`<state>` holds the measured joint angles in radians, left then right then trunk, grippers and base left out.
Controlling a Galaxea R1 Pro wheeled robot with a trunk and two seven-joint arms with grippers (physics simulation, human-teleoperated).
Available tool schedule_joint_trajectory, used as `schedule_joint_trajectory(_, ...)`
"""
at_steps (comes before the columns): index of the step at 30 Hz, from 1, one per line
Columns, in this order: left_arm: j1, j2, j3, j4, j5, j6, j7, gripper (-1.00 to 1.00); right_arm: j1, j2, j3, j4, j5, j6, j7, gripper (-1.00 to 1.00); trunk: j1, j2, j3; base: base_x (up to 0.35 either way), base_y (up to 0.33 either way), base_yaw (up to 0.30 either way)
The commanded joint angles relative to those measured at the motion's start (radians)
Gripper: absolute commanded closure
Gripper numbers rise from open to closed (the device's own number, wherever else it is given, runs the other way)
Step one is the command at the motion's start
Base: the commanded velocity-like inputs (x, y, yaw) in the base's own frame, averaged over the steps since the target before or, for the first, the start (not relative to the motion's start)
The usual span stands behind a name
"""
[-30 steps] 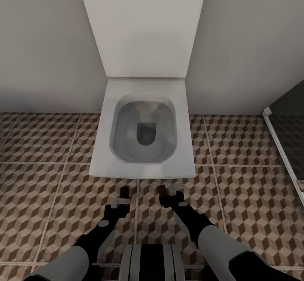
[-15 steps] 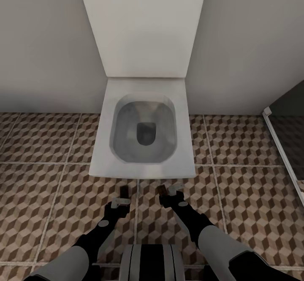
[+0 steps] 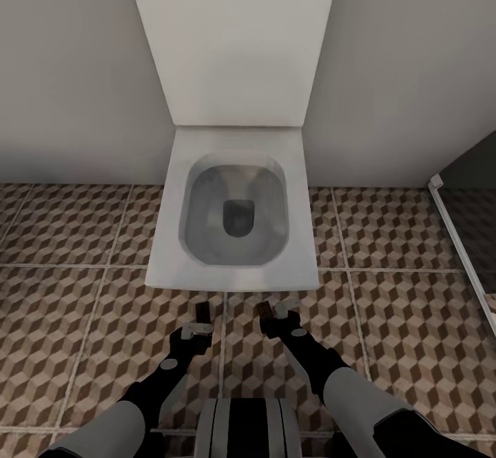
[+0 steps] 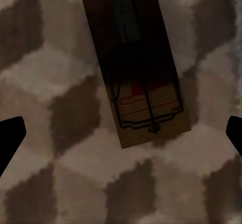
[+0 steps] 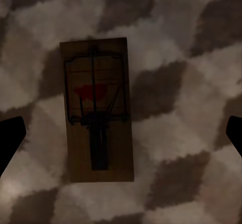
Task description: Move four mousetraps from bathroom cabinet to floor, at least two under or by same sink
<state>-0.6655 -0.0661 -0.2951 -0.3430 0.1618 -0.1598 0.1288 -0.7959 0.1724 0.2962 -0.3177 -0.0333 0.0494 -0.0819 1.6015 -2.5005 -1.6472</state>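
On the bathroom floor (image 3: 83,251), just in front of a white toilet (image 3: 234,213) with its lid raised against the pale wall (image 3: 69,65), two mousetraps are seen lying flat on the cube-patterned tiles. One mousetrap (image 3: 202,312) is placed beyond the left gripper (image 3: 196,330); in the left wrist view this same mousetrap (image 4: 135,62) is shown as a brown board with a dark wire bar and a red mark, lying slightly askew between the two dark fingertips (image 4: 10,138), which are kept wide apart at the edges of the picture and are not touching it. The other mousetrap (image 3: 264,310) is found just beside the right gripper (image 3: 281,319), near the front rim of the toilet; in the right wrist view that second mousetrap (image 5: 98,110) is shown squarely on the tiles, its wire frame and red patch towards one end, with the right fingertips (image 5: 11,135) likewise spread wide and clear of the board. Both boards are set close together, on either side of a pale grout line (image 3: 222,334), and nothing is gripped by either pincer. At the right edge of the head view a dark panel with a white frame (image 3: 458,237) is visible, and the robot's grey trunk (image 3: 248,427) is seen at the bottom between the two arms
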Motion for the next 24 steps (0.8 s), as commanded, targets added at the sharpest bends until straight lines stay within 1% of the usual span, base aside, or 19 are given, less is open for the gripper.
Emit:
schedule_joint_trajectory(1,-0.001,0.0,-0.009,0.001,0.01,-0.004,0.006,-1.0,0.0,-0.001,0.008,-0.001,-0.004,0.005,-0.007,-1.0,0.0,0.0,0.0,0.0,0.0,0.0)
schedule_joint_trajectory(11,-0.001,0.002,-0.009,0.001,0.01,-0.004,0.005,-1.0,0.0,-0.001,0.008,-0.001,-0.004,0.002,-0.007,-1.0,0.0,0.0,0.0,0.0,0.0,0.0)
schedule_joint_trajectory(20,-0.002,0.002,-0.009,0.0,0.011,-0.004,0.003,-1.0,0.0,-0.001,0.008,-0.001,-0.004,-0.037,-0.007,-1.0,0.0,0.0,0.0,0.0,0.0,0.0)
schedule_joint_trajectory(24,-0.001,0.002,-0.009,0.0,0.011,-0.004,0.003,-1.0,0.0,-0.002,0.008,-0.001,-0.004,-0.043,-0.007,-1.0,0.0,0.0,0.0,0.0,0.0,0.0)
